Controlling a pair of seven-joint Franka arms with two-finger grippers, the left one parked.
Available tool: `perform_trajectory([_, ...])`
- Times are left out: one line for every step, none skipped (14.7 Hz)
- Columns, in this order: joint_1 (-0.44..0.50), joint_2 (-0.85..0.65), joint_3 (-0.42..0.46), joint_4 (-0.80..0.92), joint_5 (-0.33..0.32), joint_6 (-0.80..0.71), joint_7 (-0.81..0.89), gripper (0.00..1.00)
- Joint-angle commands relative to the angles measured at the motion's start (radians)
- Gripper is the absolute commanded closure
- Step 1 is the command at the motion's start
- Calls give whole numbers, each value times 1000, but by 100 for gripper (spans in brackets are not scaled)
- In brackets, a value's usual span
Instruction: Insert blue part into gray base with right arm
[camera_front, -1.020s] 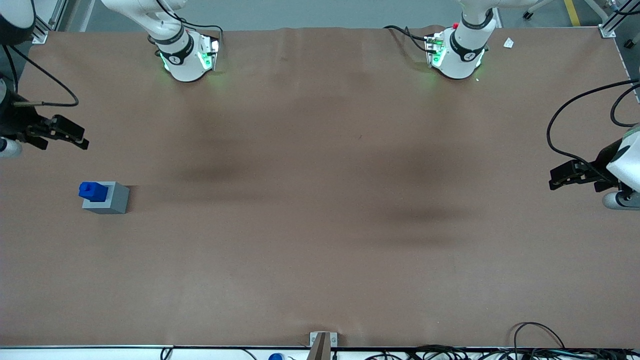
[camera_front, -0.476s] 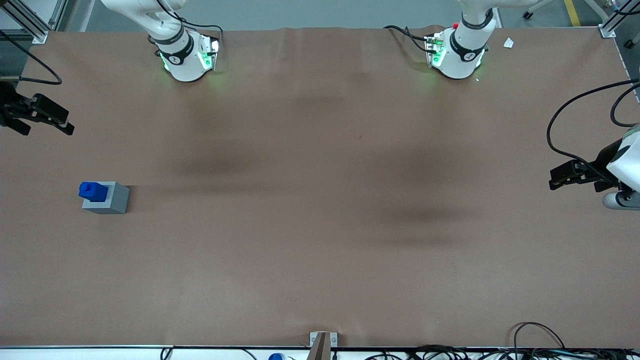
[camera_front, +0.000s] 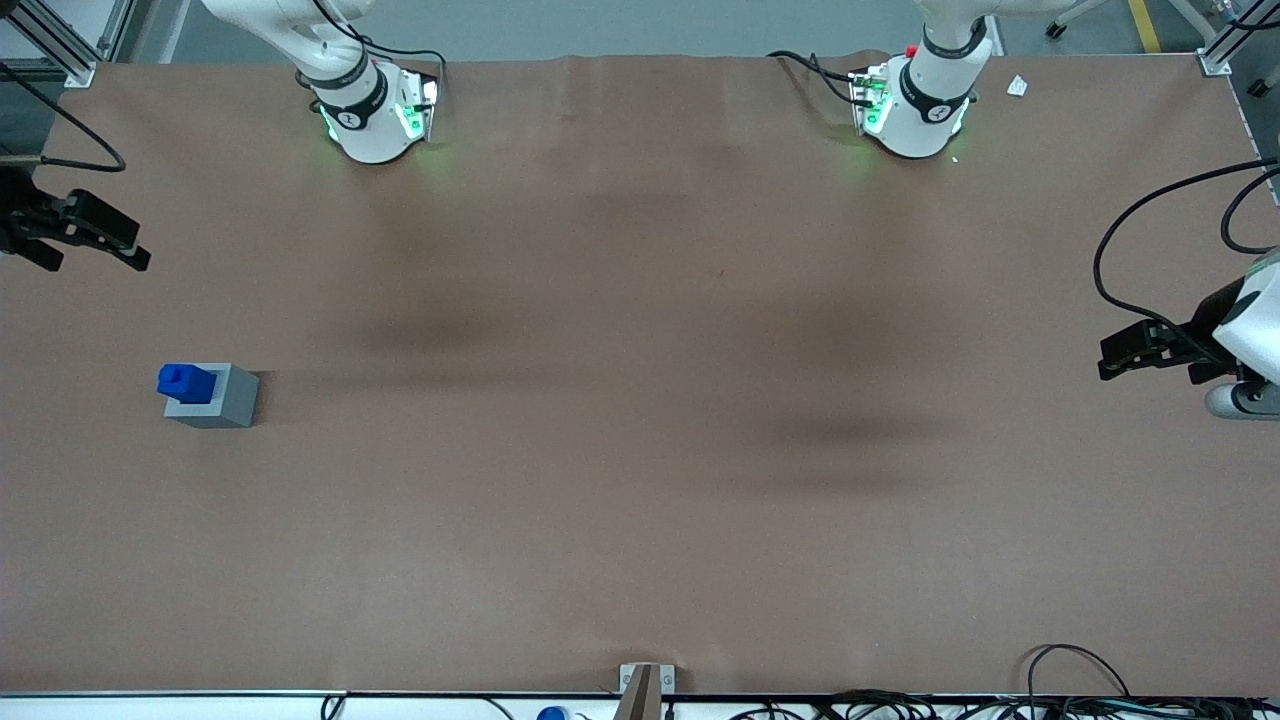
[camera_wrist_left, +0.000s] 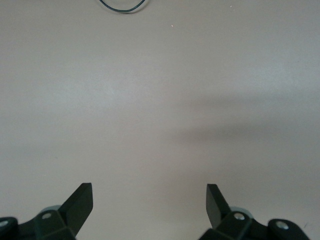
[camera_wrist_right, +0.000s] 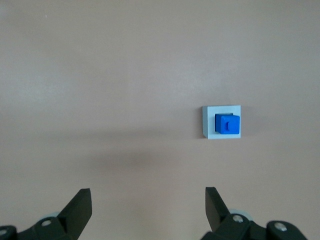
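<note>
The blue part (camera_front: 185, 382) stands upright in the top recess of the gray base (camera_front: 235, 400), toward the working arm's end of the table. In the right wrist view the blue part (camera_wrist_right: 227, 123) sits inside the gray base (camera_wrist_right: 208, 125), seen from above. My right gripper (camera_front: 97, 262) is open and empty. It hovers farther from the front camera than the base, well apart from it, at the table's edge. In the right wrist view the gripper (camera_wrist_right: 146, 197) has its black fingers (camera_wrist_right: 80, 202) spread wide over bare table.
The two arm bases (camera_front: 375, 115) (camera_front: 915, 110) stand along the table edge farthest from the front camera. A small metal bracket (camera_front: 645, 685) and loose cables (camera_front: 1080, 690) lie at the nearest edge. A small white scrap (camera_front: 1017, 86) lies near one base.
My right gripper moved away from the front camera and toward the table's end, farther from the base, then nearly stopped. The blue part and gray base have not moved.
</note>
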Motion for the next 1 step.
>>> perform_trajectory([8, 6, -2, 11, -6, -27, 0, 0])
